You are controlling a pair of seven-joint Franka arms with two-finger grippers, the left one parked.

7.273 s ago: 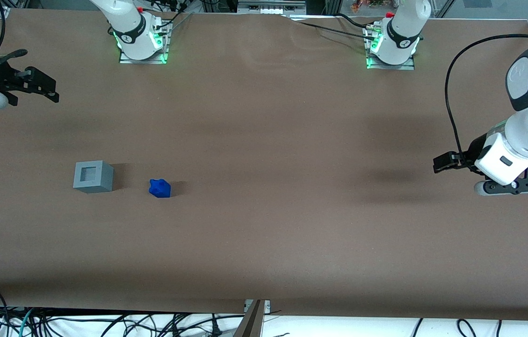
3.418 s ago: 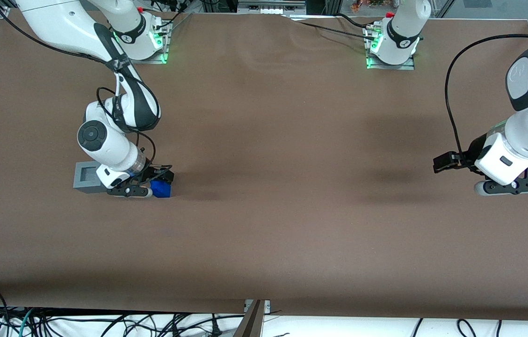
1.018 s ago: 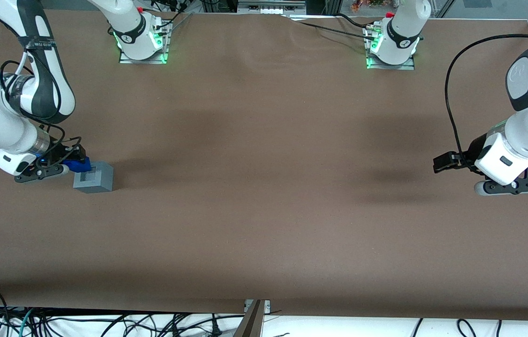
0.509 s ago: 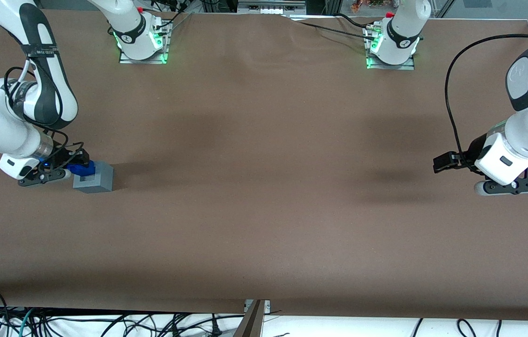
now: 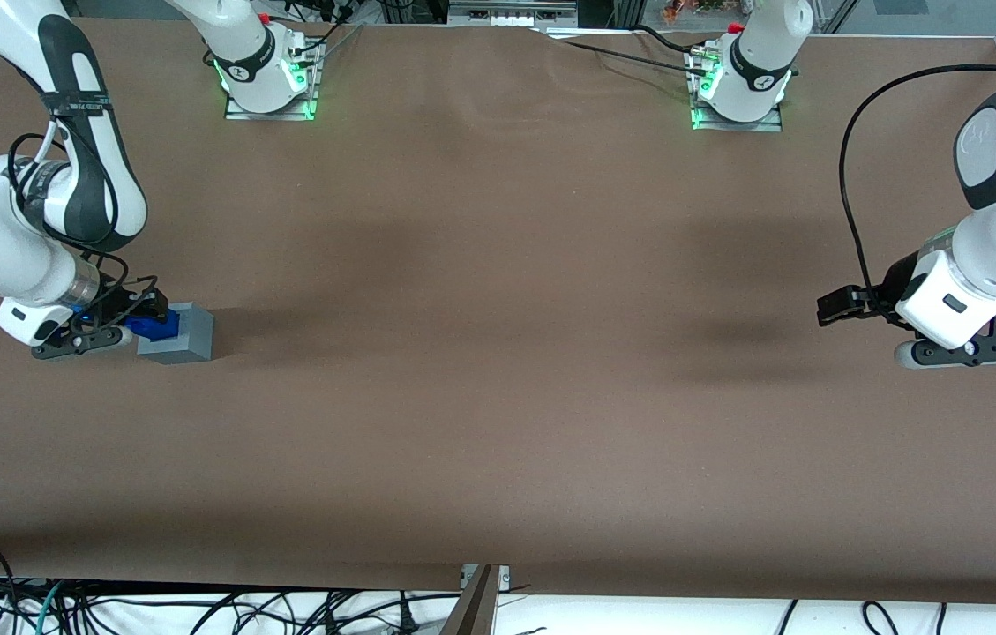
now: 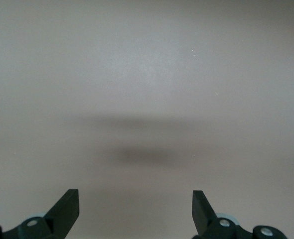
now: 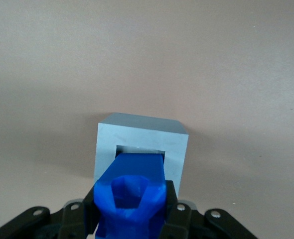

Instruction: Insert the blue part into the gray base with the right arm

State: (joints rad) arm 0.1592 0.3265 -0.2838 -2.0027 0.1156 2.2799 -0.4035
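We see the gripper (image 7: 130,209) pinching the blue part (image 7: 132,191) between its fingers (image 7: 171,201), right over the gray base (image 7: 142,144) – its leading end at the recess, toward twelve o'clock. Since half a second ago it has sunk lower. The recess floor is hidden.

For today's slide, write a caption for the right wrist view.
Gripper holds the blue part over the gray base, its end at the recess.
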